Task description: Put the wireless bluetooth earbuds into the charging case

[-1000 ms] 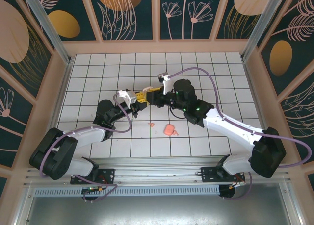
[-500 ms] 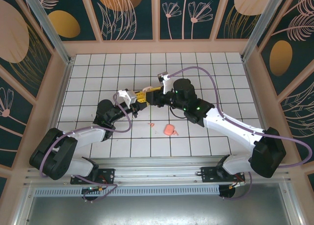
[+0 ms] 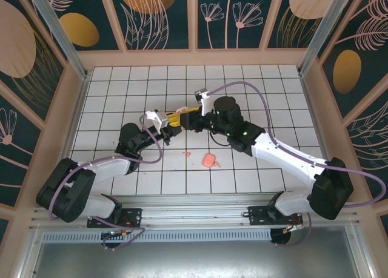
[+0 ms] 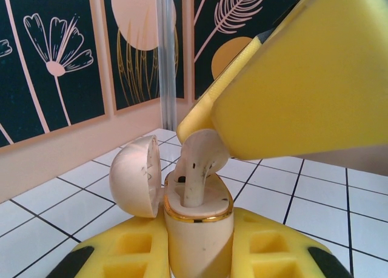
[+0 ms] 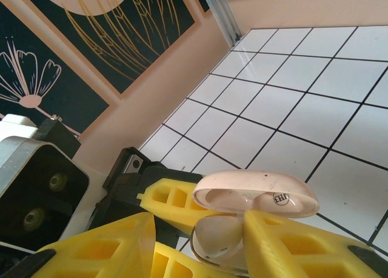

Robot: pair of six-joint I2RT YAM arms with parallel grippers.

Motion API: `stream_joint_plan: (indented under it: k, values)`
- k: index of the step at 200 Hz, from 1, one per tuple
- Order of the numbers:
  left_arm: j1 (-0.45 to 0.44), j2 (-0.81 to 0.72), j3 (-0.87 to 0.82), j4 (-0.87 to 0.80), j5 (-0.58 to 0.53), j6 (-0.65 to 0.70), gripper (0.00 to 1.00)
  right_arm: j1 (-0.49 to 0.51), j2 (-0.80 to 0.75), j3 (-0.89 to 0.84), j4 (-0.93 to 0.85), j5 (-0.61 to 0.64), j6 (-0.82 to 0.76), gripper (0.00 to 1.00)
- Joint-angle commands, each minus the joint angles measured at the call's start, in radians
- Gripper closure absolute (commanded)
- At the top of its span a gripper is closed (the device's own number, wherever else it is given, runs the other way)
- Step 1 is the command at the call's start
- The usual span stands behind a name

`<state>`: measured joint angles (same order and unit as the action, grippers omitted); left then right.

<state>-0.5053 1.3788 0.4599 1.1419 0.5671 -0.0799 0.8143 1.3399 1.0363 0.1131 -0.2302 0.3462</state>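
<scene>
Table [image 3: 121, 90] white-tiled; floral panels [image 3: 151, 14] around; charging case [image 4: 197, 241] open.

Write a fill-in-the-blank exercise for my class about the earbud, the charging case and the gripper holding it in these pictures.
1. The charging case is clamped between the fingers of the robot's ___ gripper.
2. The case's lid stands ___.
3. The earbud sits in the case with its stem pointing ___.
4. The white floor tiles are divided by ___ grid lines.

Missing words: left; open; down; black.
</scene>
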Motion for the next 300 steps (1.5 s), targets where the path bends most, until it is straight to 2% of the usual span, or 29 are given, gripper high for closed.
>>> stream_joint_plan:
  k: [1, 134, 195, 240, 266, 300]
  values:
    - [-0.013, -0.042, 0.017, 0.145, 0.065, -0.004, 0.93, -0.024, 0.022, 0.041, -0.064, 0.089, -0.007, 0.56]
    - [-0.013, -0.058, 0.024, 0.111, 0.069, -0.001, 0.93, -0.035, 0.050, 0.100, -0.099, 0.051, 0.019, 0.55]
    - [-0.013, -0.066, 0.035, 0.076, 0.093, -0.011, 0.92, -0.057, -0.024, 0.072, -0.008, -0.115, 0.011, 0.52]
    - [-0.013, -0.076, 0.059, 0.017, 0.148, -0.006, 0.92, -0.131, -0.138, 0.038, 0.000, -0.273, 0.010, 0.47]
    - [-0.012, -0.081, 0.073, -0.004, 0.208, -0.024, 0.92, -0.188, -0.118, 0.102, -0.126, -0.361, -0.040, 0.43]
    - [-0.013, -0.085, 0.100, -0.054, 0.258, -0.023, 0.92, -0.222, 0.002, 0.241, -0.320, -0.500, -0.130, 0.43]
